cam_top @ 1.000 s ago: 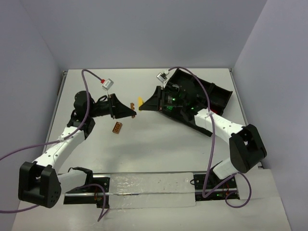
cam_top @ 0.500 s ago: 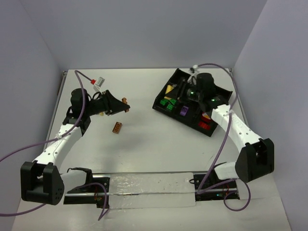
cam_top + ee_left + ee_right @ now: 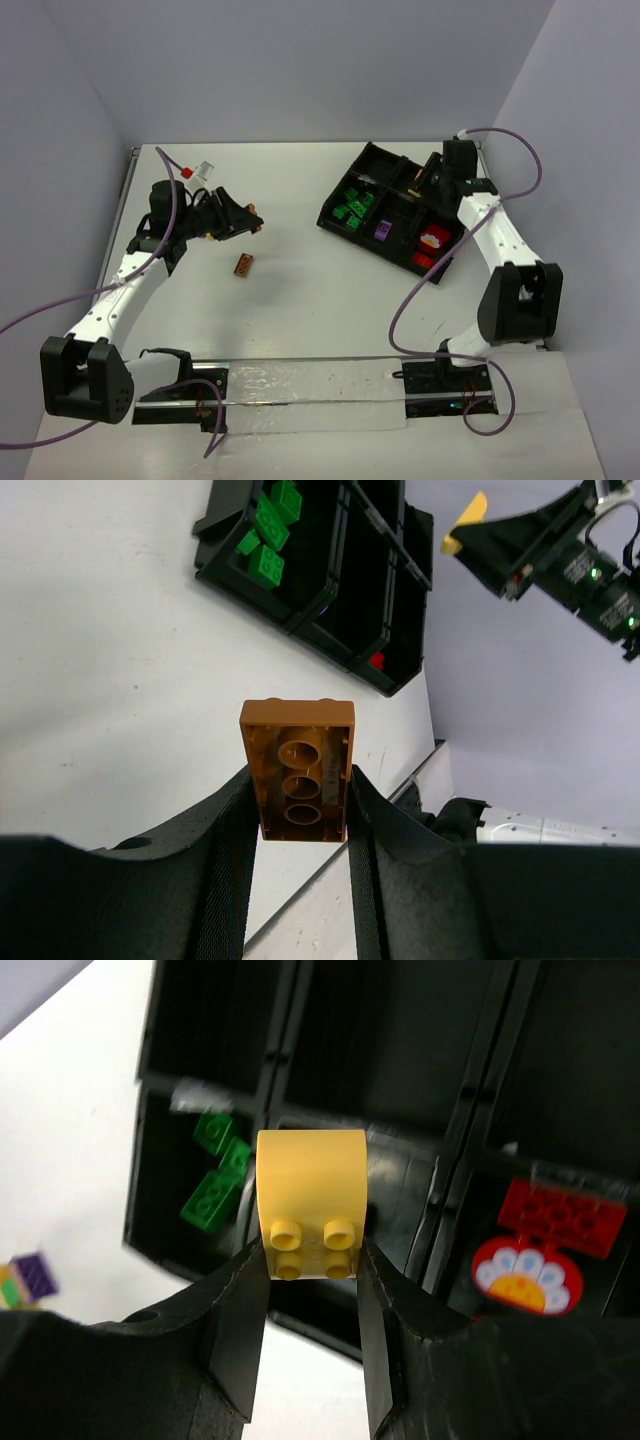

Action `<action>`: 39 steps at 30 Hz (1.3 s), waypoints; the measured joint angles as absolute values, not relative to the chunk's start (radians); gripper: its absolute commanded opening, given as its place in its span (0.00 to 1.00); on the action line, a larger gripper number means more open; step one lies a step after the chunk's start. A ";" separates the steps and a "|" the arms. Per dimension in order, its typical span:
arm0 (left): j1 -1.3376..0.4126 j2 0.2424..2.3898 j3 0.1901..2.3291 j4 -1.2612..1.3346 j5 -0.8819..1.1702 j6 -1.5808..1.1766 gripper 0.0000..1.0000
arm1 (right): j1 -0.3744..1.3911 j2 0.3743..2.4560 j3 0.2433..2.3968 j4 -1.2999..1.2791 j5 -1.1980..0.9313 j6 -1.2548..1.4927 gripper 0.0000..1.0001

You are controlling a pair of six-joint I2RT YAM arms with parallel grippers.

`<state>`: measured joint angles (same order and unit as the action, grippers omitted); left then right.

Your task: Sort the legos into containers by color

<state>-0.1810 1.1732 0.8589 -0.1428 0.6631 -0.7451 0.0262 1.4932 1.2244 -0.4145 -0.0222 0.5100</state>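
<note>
Brown brick (image 3: 297,770), underside showing, is pinched on its long sides by the left tool (image 3: 300,785) and held in the air over the counter (image 3: 320,310), well apart from the tray (image 3: 330,222). Yellow brick (image 3: 310,1200), studs toward the camera, is clamped between the fingers of the right tool (image 3: 310,1250), which hangs over the tray's middle bins; neither tool is spread. Tray contents as seen: green bricks (image 3: 352,208) in the left near bin, a purple piece (image 3: 383,229) apparently in a near middle bin, a red brick (image 3: 555,1215) in a right bin with a white flower piece (image 3: 527,1275) touching it. The bin directly under the yellow brick looks dark; I cannot tell whether it holds anything. A second brown brick (image 3: 244,264) lies loose on the counter near the left tool. Judgement: the sort is well along, with green, purple and red placed. Left to do: drop the yellow, carry the held brown across, fetch the loose brown. Which bin is meant for brown, I cannot tell
</note>
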 measured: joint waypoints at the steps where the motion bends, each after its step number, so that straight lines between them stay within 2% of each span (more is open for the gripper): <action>1: -0.181 1.173 0.861 -0.154 0.661 -0.738 0.00 | 0.023 1.525 1.247 -0.414 -0.009 0.508 0.00; 8: -0.181 1.169 0.893 -0.231 0.647 -0.691 0.00 | 0.003 1.603 1.284 -0.425 0.079 0.496 0.00; 19: -0.181 1.166 0.906 -0.260 0.644 -0.664 0.00 | -0.145 1.640 1.285 -0.412 0.152 0.495 0.02; 22: -0.181 1.167 0.908 -0.261 0.645 -0.658 0.00 | -0.157 1.688 1.306 -0.425 0.157 0.486 0.11; 24: -0.181 1.171 0.914 -0.264 0.647 -0.653 0.00 | -0.160 1.731 1.336 -0.435 0.165 0.477 0.30; 28: -0.181 1.173 0.927 -0.268 0.648 -0.647 0.00 | -0.162 1.774 1.352 -0.441 0.177 0.470 0.56; 33: -0.181 1.185 0.933 -0.275 0.645 -0.644 0.00 | -0.162 1.779 1.362 -0.450 0.180 0.458 0.66; 39: -0.213 1.221 0.934 -0.296 0.581 -0.634 0.00 | -0.162 1.769 1.388 -0.459 0.177 0.441 0.67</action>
